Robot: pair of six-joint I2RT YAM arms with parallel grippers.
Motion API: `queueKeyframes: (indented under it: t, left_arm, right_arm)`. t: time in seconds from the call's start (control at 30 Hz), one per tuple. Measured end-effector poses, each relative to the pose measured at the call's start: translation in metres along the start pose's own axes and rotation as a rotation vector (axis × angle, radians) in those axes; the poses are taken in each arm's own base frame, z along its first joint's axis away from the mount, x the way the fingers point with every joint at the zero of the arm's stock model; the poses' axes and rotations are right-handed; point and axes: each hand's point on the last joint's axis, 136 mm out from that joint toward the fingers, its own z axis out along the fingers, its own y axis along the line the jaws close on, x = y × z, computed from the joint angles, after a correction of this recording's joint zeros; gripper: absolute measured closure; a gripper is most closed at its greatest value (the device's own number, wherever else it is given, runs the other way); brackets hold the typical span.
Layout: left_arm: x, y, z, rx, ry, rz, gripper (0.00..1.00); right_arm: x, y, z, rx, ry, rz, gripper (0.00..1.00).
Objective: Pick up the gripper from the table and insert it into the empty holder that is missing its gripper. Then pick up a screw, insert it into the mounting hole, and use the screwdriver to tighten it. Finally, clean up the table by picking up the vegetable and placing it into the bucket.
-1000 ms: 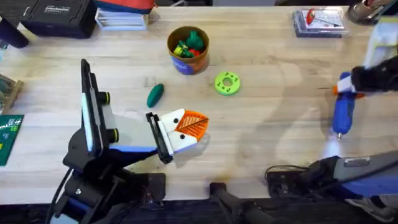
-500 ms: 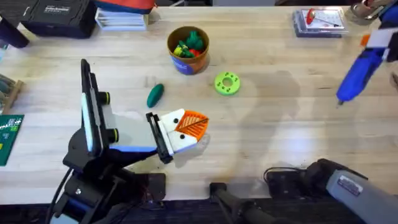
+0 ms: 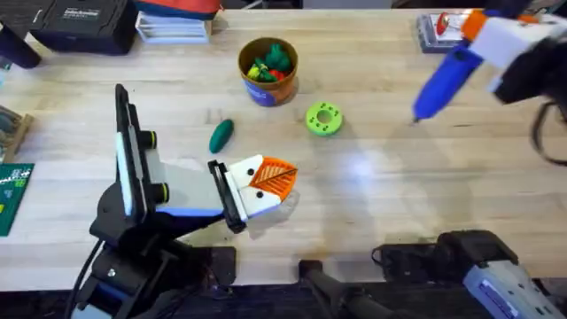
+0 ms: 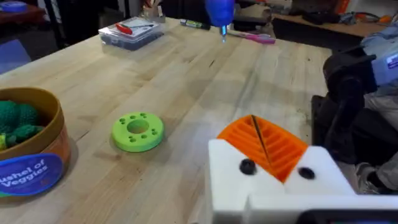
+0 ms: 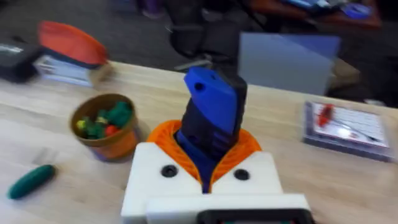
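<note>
My right gripper [image 3: 500, 40] is raised over the far right of the table, shut on the blue screwdriver [image 3: 446, 78], whose bit slants down toward the middle. Seen from the right wrist, the screwdriver [image 5: 211, 118] sits between the orange pads [image 5: 245, 146]. The left gripper [image 3: 266, 184] rests low at front centre, shut, with its two orange pads [image 4: 273, 143] pressed together on white mounts. The dark green vegetable [image 3: 221, 136] lies on the table just beyond it. Farther back stands the bucket [image 3: 267, 84] with toy vegetables inside. The orange gripper piece is already in its holder on the left gripper.
A bright green disc [image 3: 324, 119] with holes lies right of the vegetable. A clear screw box [image 3: 454, 31] sits at the far right under the right arm. Dark cases and books line the far left edge. A green board [image 3: 11, 195] lies at the left edge.
The right gripper has lifted the screwdriver from the right edge and swung it farther back and left, with the bit now tilted toward the centre. The left arm has not moved.
</note>
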Motion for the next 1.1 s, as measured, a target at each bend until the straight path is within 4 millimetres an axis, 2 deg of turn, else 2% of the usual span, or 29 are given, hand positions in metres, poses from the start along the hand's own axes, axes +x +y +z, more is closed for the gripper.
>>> queueKeyframes:
  t: [0.23, 0.47, 0.67, 0.93, 1.1]
  left_arm:
    - [0.0, 0.0, 0.0, 0.0, 0.0, 0.0, 0.99]
    - [0.0, 0.0, 0.0, 0.0, 0.0, 0.0, 0.989]
    - [0.0, 0.0, 0.0, 0.0, 0.0, 0.0, 0.99]
    - [0.0, 0.0, 0.0, 0.0, 0.0, 0.0, 0.99]
    - [0.0, 0.0, 0.0, 0.0, 0.0, 0.0, 0.99]
  right_arm:
    - [-0.011, 0.064, 0.012, -0.232, -0.219, 0.03, 0.974]
    - [-0.041, 0.134, -0.001, -0.485, -0.391, 0.018, 0.974]
    - [-0.055, 0.19, -0.018, -0.68, -0.474, 0.02, 0.974]
    - [-0.058, 0.241, -0.045, -0.887, -0.534, 0.021, 0.974]
    - [-0.042, 0.262, -0.042, -0.974, -0.484, 0.0, 0.974]
